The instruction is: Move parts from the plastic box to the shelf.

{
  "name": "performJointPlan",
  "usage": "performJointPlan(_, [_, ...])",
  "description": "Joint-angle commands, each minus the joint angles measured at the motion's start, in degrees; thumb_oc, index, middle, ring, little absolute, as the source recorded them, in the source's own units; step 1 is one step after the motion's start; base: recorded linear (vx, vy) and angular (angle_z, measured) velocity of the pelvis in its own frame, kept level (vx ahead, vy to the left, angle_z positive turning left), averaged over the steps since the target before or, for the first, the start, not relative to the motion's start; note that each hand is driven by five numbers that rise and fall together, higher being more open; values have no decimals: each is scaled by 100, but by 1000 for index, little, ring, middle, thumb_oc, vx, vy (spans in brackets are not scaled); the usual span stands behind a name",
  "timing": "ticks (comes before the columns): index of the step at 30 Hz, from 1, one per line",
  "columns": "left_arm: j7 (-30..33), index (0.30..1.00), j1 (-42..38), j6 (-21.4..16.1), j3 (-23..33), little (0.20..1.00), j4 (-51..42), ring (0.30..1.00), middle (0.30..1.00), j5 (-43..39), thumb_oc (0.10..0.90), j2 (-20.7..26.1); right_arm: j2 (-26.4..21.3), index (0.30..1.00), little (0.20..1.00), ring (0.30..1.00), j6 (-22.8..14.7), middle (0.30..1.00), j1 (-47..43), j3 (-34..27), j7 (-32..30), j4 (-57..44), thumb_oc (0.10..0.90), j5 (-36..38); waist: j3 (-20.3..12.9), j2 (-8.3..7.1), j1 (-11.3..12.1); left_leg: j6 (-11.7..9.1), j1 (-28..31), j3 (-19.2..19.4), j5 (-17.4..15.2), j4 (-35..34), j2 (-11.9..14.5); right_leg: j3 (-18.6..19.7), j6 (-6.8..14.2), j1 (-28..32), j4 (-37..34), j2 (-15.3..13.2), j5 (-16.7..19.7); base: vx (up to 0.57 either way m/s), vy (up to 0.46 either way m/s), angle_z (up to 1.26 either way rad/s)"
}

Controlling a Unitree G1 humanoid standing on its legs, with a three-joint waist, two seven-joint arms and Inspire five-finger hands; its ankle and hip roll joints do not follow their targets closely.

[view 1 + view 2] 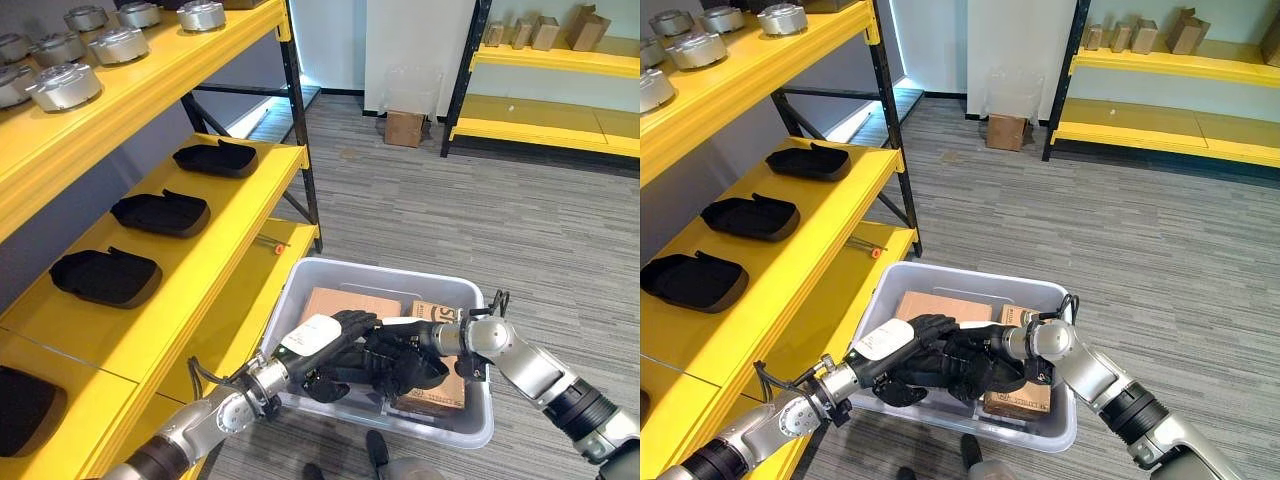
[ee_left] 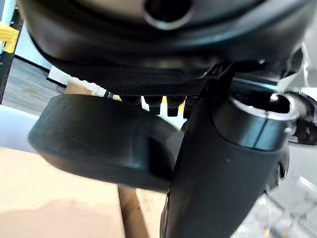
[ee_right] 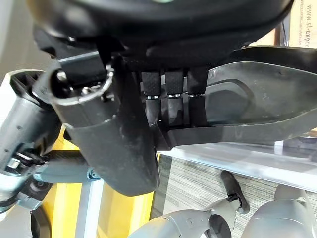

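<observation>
Inside the plastic box [image 1: 300, 275], the right hand's fingers [image 3: 171, 94] curl round one black part [image 3: 257, 114]

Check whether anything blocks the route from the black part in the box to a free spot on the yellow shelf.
Nothing visible does. The right hand grips the black part inside the plastic box; the yellow shelf has bare surface between the black trays.

The plastic box [image 1: 470, 420] sits on the floor [image 1: 480, 210], just right of the shelf [image 1: 230, 240]. Four parts [image 1: 160, 212] lie in a row on the shelf. Cardboard boxes [image 1: 345, 303] lie inside the plastic box.
</observation>
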Motion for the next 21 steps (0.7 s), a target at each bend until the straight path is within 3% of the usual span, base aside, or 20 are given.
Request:
performJointPlan(1, [798, 1000, -779, 131, 11, 1000, 12, 1000, 1000, 146, 900, 116, 337, 300, 300, 300, -546, 300, -809, 103, 102, -278, 400, 618, -338, 50, 65, 18, 233, 87, -753, 32, 90, -265, 354, 236, 193, -129, -814, 0, 0, 0])
performJointPlan(7, [1557, 1000, -603, 464, 379, 1000, 370, 1000, 1000, 342, 900, 422, 339, 300, 300, 300, -522, 300, -778, 131, -15, -245, 400, 541, -333, 79, 115, 8, 231, 92, -740, 37, 77, -286, 360, 238, 182, -154, -805, 0, 5, 0])
performJointPlan(11, [2177, 1000, -512, 694, 954, 1000, 401, 1000, 1000, 602, 900, 420, 432, 300, 300, 300, -542, 300, -654, 72, -142, -145, 400, 469, -343, 78, 185, 16, 233, 50, -745, 23, 66, -308, 359, 254, 180, -166, -807, 0, 0, 0])
performJointPlan(13, [2088, 1000, -442, 565, 1345, 1000, 391, 1000, 1000, 612, 900, 455, 457, 300, 300, 300, -564, 300, -600, 11, -117, -60, 400, 418, -362, 51, 239, 20, 212, 9, -746, 18, 57, -323, 368, 238, 187, -175, -801, -3, -13, 7])
performJointPlan(16, [1897, 1000, -463, 302, 1289, 1000, 386, 1000, 1000, 662, 900, 482, 439, 300, 300, 300, -467, 300, -593, 85, -51, -131, 400, 480, -364, 28, 242, 16, 194, -1, -743, 18, 54, -327, 360, 219, 198, -164, -793, -12, 1, 6])
performJointPlan(21, [1849, 1000, -466, 276, 1152, 1000, 416, 1000, 1000, 667, 900, 432, 419, 300, 300, 300, -293, 300, -529, 24, -99, -93, 400, 708, -372, 8, 212, 32, 211, 6, -750, 14, 49, -295, 355, 216, 214, -155, -793, 0, 0, 0])
